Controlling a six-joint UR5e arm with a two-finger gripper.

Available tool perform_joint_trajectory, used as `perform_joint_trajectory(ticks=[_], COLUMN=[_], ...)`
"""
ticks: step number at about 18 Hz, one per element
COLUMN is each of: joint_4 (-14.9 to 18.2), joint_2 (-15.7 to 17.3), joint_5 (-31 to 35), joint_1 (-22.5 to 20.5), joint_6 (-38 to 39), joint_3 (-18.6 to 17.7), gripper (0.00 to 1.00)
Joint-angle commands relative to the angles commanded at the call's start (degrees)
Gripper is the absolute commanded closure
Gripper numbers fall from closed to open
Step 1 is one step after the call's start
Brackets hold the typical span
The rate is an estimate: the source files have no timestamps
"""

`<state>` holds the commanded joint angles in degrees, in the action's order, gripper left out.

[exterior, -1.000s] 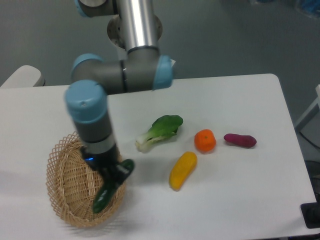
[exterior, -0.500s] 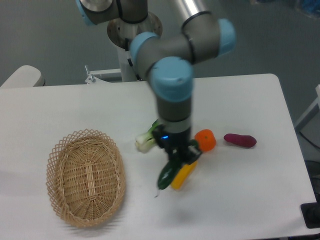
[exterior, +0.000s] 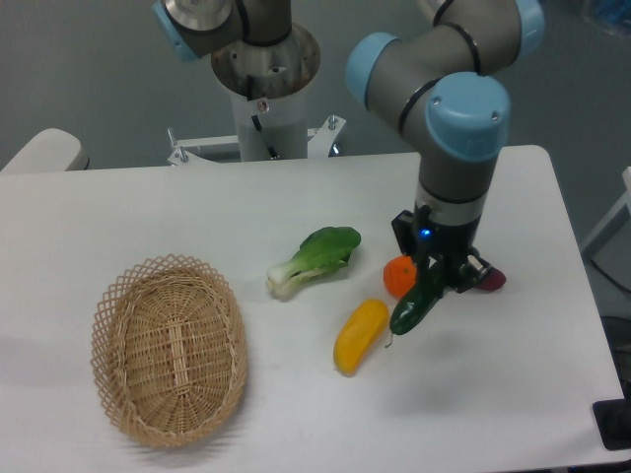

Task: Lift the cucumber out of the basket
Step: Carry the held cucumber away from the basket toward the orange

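My gripper (exterior: 435,279) is shut on the dark green cucumber (exterior: 413,307), which hangs tilted from the fingers above the white table, right of the yellow vegetable. The cucumber's lower end points down-left. The woven wicker basket (exterior: 110,307) lies at the front left of the table, far from the gripper, with nothing in it.
A yellow vegetable (exterior: 360,335) lies just left of the cucumber. An orange fruit (exterior: 397,276) and a purple vegetable (exterior: 492,281) are partly hidden behind the gripper. A bok choy (exterior: 314,258) lies mid-table. The table's right edge (exterior: 577,296) is close by.
The arm has swung from the basket to the right across the table, carrying the cucumber past the yellow vegetable to near the orange fruit.
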<state>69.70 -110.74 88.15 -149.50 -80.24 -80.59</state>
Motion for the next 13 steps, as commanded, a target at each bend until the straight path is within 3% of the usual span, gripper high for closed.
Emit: perform_joint_trajectory(ticks=[13], joint_4=[0.26], joint_2=[0.09], joint_5=[-0.17], joint_1=[-1.14], joint_6=[-1.58], joint_3=[0.09], gripper=[0.83])
